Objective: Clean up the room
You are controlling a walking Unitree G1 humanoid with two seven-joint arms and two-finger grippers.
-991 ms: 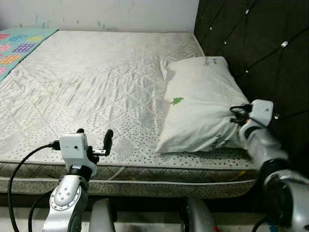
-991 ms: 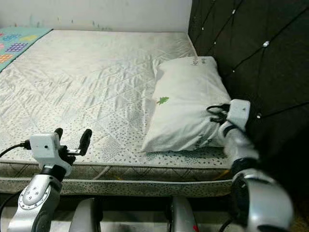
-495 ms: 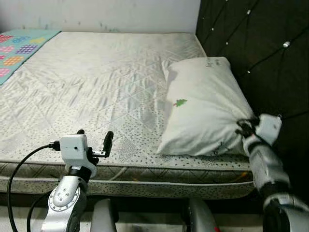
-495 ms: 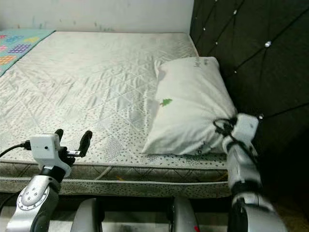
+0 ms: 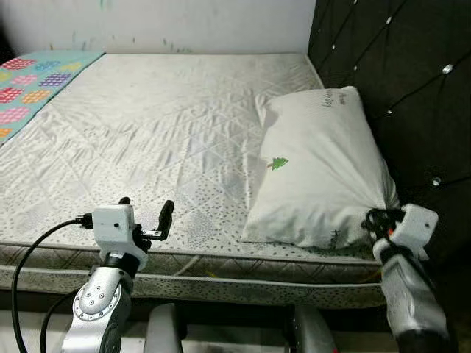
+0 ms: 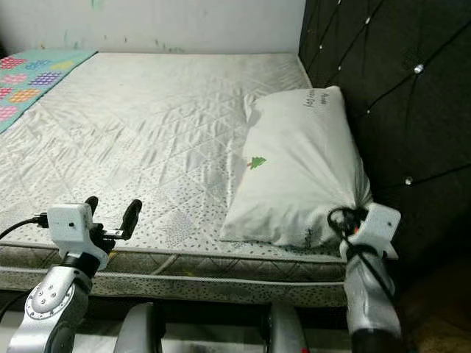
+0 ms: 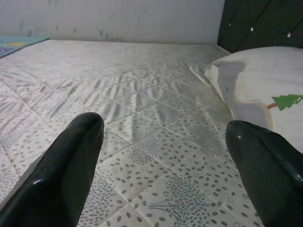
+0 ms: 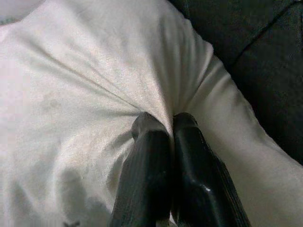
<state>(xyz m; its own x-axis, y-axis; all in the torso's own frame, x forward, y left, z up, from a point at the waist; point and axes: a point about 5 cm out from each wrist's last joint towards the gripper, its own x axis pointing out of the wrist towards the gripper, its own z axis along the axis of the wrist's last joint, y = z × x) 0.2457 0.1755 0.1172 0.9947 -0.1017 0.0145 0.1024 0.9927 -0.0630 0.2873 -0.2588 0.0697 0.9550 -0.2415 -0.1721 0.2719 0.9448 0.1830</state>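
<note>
A white pillow (image 5: 321,168) with a small green tree print lies on the right side of the mattress (image 5: 162,125), against the dark tufted headboard (image 5: 397,88). My right gripper (image 8: 165,124) is shut on the pillow's near right corner, pinching the cloth into folds; in the left eye view it sits at the bed's near edge (image 5: 375,218). My left gripper (image 5: 143,209) is open and holds nothing, raised over the near left edge of the mattress. Through its wrist camera I look between the two fingers (image 7: 66,165) across the quilted cover toward the pillow (image 7: 265,90).
A patterned teal blanket (image 5: 37,81) lies at the far left of the bed. A pale wall (image 5: 169,26) runs behind the mattress. The mattress's front edge (image 5: 221,272) is just ahead of my body.
The right gripper has drawn back toward me with the pillow corner held, dragging the pillow nearer the bed's front edge. The view has shifted slightly. The left arm has stayed put.
</note>
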